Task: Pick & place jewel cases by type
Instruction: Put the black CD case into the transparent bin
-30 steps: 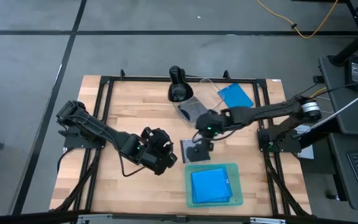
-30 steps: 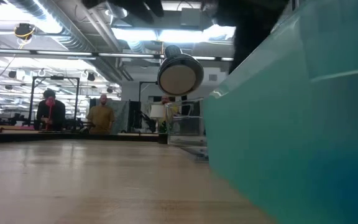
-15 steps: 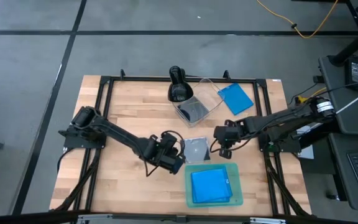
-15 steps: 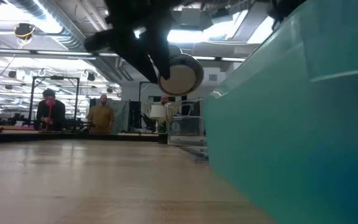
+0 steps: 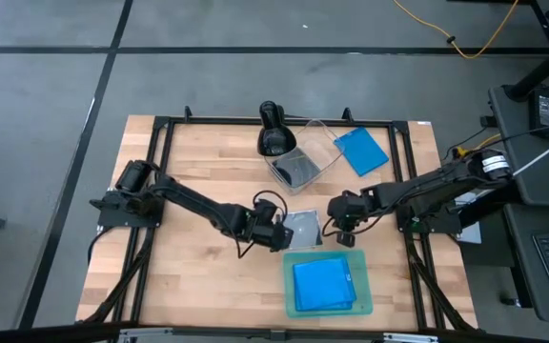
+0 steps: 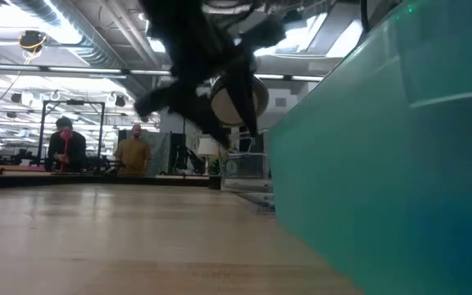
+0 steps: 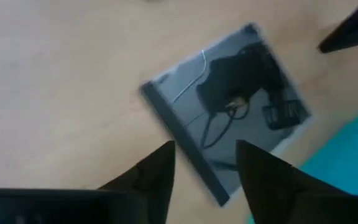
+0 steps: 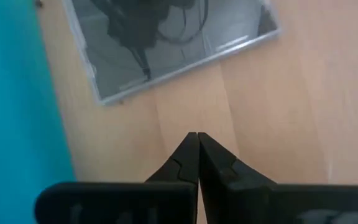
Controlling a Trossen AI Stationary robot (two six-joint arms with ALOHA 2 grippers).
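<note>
Left claw (image 7: pixel 204 165) hangs open above the disc case (image 7: pixel 229 112) lying flat on the surface (image 5: pixel 208 162). Right claw (image 8: pixel 197 146) is closed, empty, nearby. The teal tray (image 6: pixel 383 147) blocks the right side of the low view.

Overhead view evenly lit, bright, soft short shadows under both arms on the pale wooden bench (image 5: pixel 198 276). Low view: strong backlight from ceiling strip lights; arm shapes above read as black silhouettes, motion-smeared. Near wall of the translucent teal plastic tray (image 6: pixel 383 164) out of focus, filling the right side. Left wrist view soft with motion blur; the clear-and-black square disc case (image 7: pixel 229 106) mirrors dark reflections. Right wrist view sharper, same glossy reflections on that case.
</note>
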